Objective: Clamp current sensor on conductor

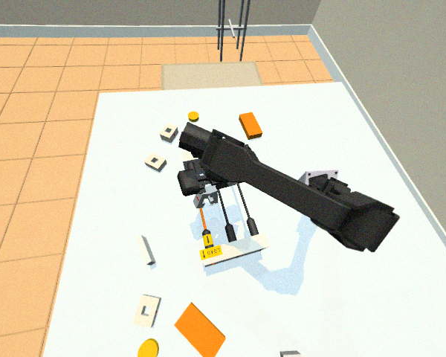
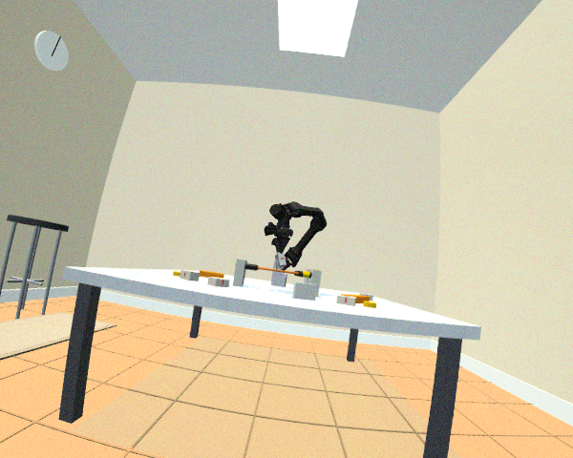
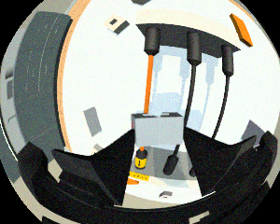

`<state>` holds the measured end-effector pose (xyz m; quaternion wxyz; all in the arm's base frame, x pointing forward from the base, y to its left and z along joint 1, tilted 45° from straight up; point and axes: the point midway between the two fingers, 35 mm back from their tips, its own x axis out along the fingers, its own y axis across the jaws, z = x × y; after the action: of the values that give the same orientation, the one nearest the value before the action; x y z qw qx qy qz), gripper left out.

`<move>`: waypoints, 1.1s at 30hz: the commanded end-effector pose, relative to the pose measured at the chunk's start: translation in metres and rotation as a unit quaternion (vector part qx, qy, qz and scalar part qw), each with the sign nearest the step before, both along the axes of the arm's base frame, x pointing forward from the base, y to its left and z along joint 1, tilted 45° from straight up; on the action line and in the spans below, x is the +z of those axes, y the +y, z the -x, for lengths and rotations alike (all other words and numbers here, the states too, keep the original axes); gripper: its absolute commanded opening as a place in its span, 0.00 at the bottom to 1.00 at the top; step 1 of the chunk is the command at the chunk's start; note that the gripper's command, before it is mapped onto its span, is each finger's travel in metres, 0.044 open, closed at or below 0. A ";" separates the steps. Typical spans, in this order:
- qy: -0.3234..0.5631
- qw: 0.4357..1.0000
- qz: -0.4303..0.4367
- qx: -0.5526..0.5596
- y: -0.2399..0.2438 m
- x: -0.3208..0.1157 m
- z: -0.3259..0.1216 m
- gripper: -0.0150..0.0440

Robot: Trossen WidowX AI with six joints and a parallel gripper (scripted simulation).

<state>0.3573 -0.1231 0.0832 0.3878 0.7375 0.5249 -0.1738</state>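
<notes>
My gripper (image 1: 210, 188) (image 2: 279, 253) (image 3: 160, 132) is shut on the grey current sensor (image 1: 201, 200) (image 2: 281, 260) (image 3: 159, 132) and holds it above the table. The sensor's gap shows on its underside in the top view. No red mark shows on the sensor; its arrow direction cannot be read. The orange conductor (image 1: 203, 221) (image 2: 272, 269) (image 3: 148, 86) runs below the sensor, passing behind its left part in the wrist view. Whether they touch cannot be told. The yellow LOAD marker (image 1: 212, 252) (image 3: 139, 175) is at the conductor's end, beside a yellow sleeve (image 1: 207, 239) (image 2: 304, 274) (image 3: 140, 161) with a black arrow.
Two black conductors (image 1: 224, 210) (image 3: 191, 93) run beside the orange one between two upright end blocks (image 1: 256, 243) (image 2: 240, 272). Pale square blocks (image 1: 155, 161) (image 1: 146, 311), orange slabs (image 1: 250, 125) (image 1: 200, 330) and yellow discs (image 1: 193, 116) (image 1: 148, 349) lie around the rack.
</notes>
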 end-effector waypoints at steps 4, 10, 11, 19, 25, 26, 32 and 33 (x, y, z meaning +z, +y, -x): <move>0.030 0.998 -0.026 -0.044 0.000 0.004 -0.010 0.25; 0.030 0.998 -0.026 -0.045 0.004 -0.001 -0.013 0.25; 0.030 0.998 -0.026 -0.045 0.005 -0.002 -0.014 0.25; 0.030 0.998 -0.026 -0.045 0.013 -0.010 -0.020 0.25; 0.029 0.998 -0.026 -0.045 0.020 -0.017 -0.024 0.25; 0.029 0.998 -0.026 -0.045 0.021 -0.018 -0.024 0.25; 0.029 0.998 -0.027 -0.044 0.027 -0.024 -0.028 0.25; 0.029 0.998 -0.027 -0.044 0.028 -0.025 -0.029 0.25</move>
<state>0.3848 -0.0974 0.0612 0.3474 0.7628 0.5082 -0.1982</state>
